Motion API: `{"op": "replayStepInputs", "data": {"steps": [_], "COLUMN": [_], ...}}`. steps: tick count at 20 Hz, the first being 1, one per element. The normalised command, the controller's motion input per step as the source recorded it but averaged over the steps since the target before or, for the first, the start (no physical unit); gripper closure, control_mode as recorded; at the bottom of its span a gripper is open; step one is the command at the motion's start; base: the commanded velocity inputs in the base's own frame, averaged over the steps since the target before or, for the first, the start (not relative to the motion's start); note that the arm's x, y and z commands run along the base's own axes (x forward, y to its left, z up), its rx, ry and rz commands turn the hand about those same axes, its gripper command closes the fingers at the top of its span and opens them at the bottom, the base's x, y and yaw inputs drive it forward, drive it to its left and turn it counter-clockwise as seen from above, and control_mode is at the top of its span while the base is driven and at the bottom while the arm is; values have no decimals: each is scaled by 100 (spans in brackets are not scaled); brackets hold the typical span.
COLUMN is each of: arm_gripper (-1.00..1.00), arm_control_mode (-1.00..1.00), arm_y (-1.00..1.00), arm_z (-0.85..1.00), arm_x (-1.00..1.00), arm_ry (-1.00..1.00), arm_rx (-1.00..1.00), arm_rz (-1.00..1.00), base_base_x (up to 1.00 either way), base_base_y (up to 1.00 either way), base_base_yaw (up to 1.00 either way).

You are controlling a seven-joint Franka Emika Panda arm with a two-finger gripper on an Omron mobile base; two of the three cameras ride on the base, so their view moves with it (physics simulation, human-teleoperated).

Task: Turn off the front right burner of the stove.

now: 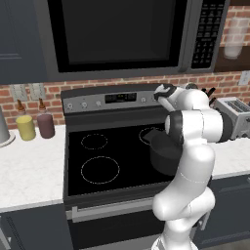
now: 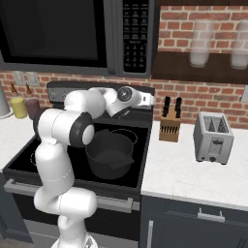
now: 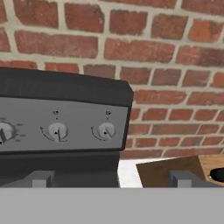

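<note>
We see the stove (image 1: 100,146) set into the white tabletop (image 1: 29,171), black glass top with thin white ring marks, grey back panel (image 1: 112,100) with small round knobs and a dark display, against the brick wall. Microwave (image 1: 117,34) hangs right above it. A dark pot (image 2: 110,154) sits on the stove's right side, toward the front, partly hidden by the arm in the left base view.

The arm reaches up over the pot, and the gripper (image 1: 158,93) sits at the right end of the back panel, close to it. In the hand view the gripper (image 3: 111,179) faces the panel's right end: two grey fingertips (image 3: 41,178) wide apart at the bottom edge, nothing between them, touching nothing. Two knobs sit just above and between them, one knob (image 3: 57,131) left of the other knob (image 3: 106,130); a third (image 3: 3,131) is cut off at the left edge. We can't tell which knob belongs to which burner.

On the tabletop left of the stove: a yellow bottle (image 1: 25,124) and a dark red bottle (image 1: 45,122), side by side by the wall. Right of the stove: a wooden knife block (image 2: 170,127), then a silver toaster (image 2: 213,138) further right. Glasses (image 2: 201,43) stand on a dark shelf above the toaster.
</note>
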Motion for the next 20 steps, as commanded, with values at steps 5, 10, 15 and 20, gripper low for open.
{"op": "replayStepInputs", "data": {"steps": [5,10,15,20], "arm_gripper": [-100,-100,-100,-100], "arm_control_mode": [-100,-100,-100,-100], "arm_y": [4,10,0,0], "arm_z": [-4,-10,0,0], "arm_x": [0,-3,8,40], "arm_ry": [8,5,5,19], "arm_rx": [0,-3,0,0], "arm_rz": [2,3,0,-3], "base_base_x": [0,0,0,0], "base_base_y": [0,0,0,0], "base_base_yaw": [0,0,0,0]}}
